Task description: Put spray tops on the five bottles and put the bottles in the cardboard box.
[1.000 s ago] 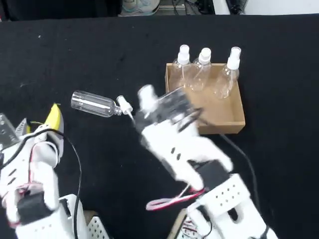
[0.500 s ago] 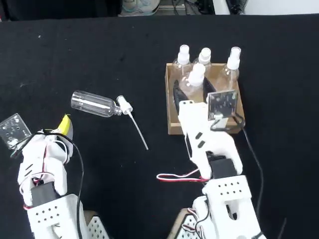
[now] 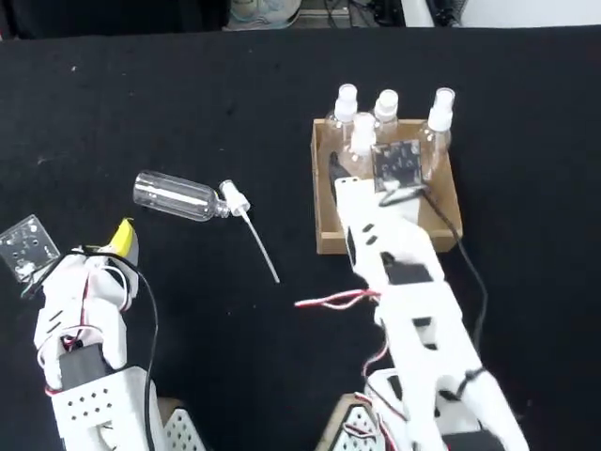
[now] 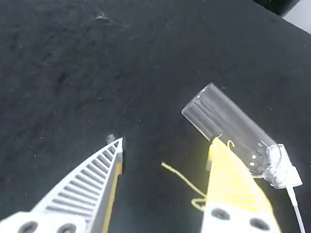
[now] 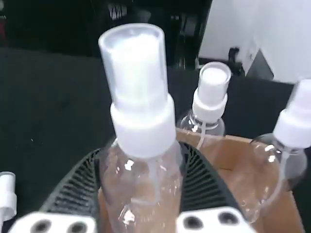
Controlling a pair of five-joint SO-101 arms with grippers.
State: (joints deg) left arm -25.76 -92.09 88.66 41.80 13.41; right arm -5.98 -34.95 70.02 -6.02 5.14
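Black table (image 3: 188, 94), right gripper (image 5: 143, 153) out over cardboard box (image 3: 441, 227), clamped on upright bottle (image 5: 138, 121) (left gripper (image 4: 166, 141) apart, low).

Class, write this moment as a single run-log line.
right claw: shut on capped bottle, at box | left claw: open near lying bottle | spray top: loose beside it

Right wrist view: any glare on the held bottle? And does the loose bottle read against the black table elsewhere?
Right wrist view: small white glints on the held bottle in the right gripper, bright wall behind. High view: the lying bottle shows pale reflections on the black table. Left wrist view: soft streaks along it.
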